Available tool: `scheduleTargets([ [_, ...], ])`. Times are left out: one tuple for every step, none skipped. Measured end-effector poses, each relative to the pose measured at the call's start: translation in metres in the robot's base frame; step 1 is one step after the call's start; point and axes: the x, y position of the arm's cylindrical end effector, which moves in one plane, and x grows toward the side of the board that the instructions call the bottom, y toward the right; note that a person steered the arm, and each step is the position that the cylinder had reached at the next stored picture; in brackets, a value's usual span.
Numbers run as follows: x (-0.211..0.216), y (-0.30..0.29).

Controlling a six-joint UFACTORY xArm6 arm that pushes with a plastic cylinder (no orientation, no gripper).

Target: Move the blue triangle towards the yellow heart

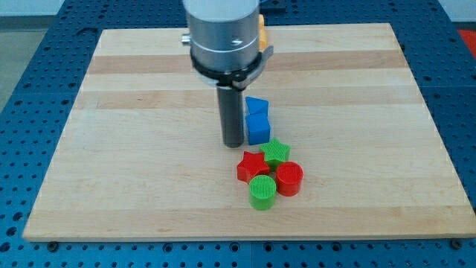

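Two blue blocks touch near the board's middle. The upper one point(256, 106) looks like the blue triangle; the lower one point(258, 129) looks like a cube. My tip point(233, 143) rests on the board just left of the lower blue block, close to it or touching it. A yellow block point(262, 35), probably the yellow heart, shows only as a sliver near the view's top, mostly hidden behind the arm's grey body.
Below the blue blocks lies a tight cluster: a green star point(276, 151), a red star point(251, 165), a red cylinder point(289, 179) and a green cylinder point(262, 192). The wooden board point(119, 149) sits on a blue perforated table.
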Motion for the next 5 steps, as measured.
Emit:
scheduleTargets([
  [-0.002,0.03],
  [-0.002,0.05],
  [-0.002,0.053],
  [-0.01,0.013],
  [-0.051,0.013],
])
